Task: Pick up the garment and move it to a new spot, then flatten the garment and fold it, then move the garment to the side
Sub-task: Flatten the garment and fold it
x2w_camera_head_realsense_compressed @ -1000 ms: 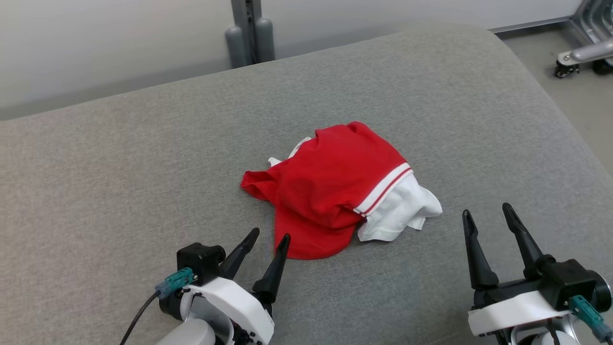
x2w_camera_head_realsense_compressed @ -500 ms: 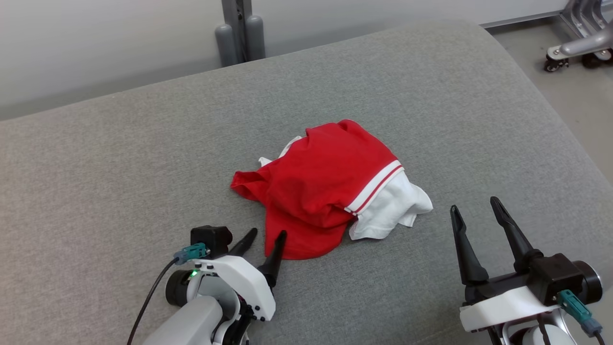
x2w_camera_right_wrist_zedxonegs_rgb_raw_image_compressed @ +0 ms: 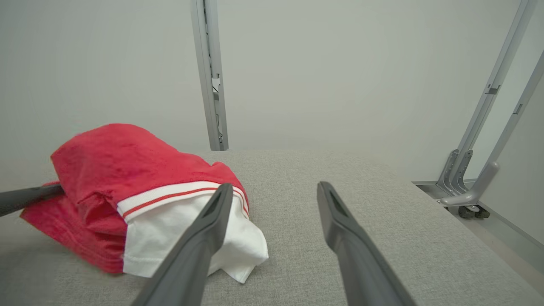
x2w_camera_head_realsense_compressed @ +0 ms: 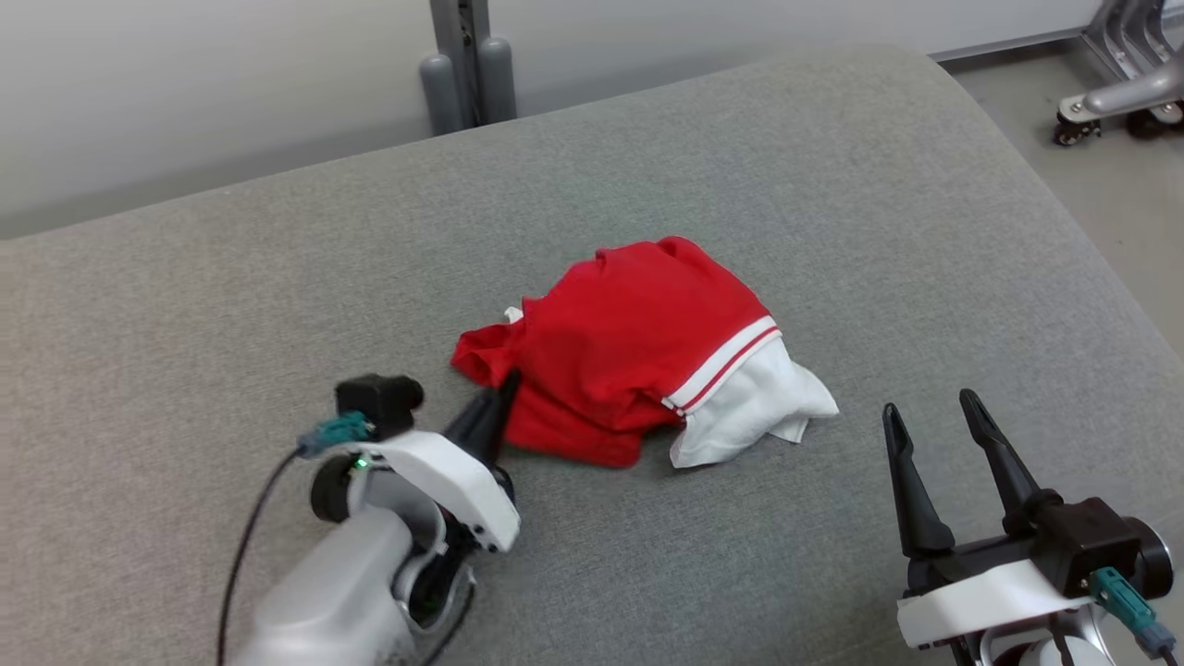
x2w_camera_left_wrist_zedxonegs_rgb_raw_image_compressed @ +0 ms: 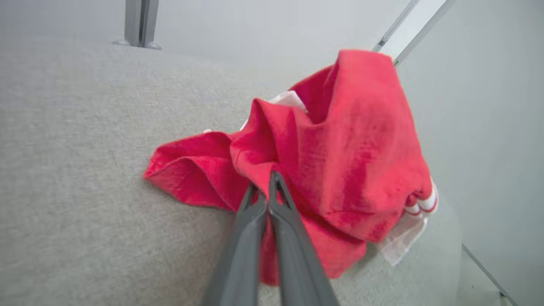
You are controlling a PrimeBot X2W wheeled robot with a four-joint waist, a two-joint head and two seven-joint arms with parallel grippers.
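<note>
garment (x2w_camera_head_realsense_compressed: 638, 351): left edge sitting clamped in my left gripper (x2w_camera_head_realsense_compressed: 506, 381), right gripper (x2w_camera_head_realsense_compressed: 931, 405) gaping apart; i'm planning a slow, straight lift.

Left gripper (x2w_camera_head_realsense_compressed: 505, 387) tips hiding inside garment (x2w_camera_head_realsense_compressed: 629, 351) fold. Its white part (x2w_camera_head_realsense_compressed: 749, 416) lying partly buried under red. Right gripper (x2w_camera_head_realsense_compressed: 930, 404) base, post (x2w_camera_head_realsense_compressed: 460, 55), wheeled stand (x2w_camera_head_realsense_compressed: 1119, 92) getting cut off by view edges.

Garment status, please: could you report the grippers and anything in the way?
Left gripper shut on garment, near red edge. Right gripper open, apart from it. It lies crumpled on grey cushion. Nothing blocking.
</note>
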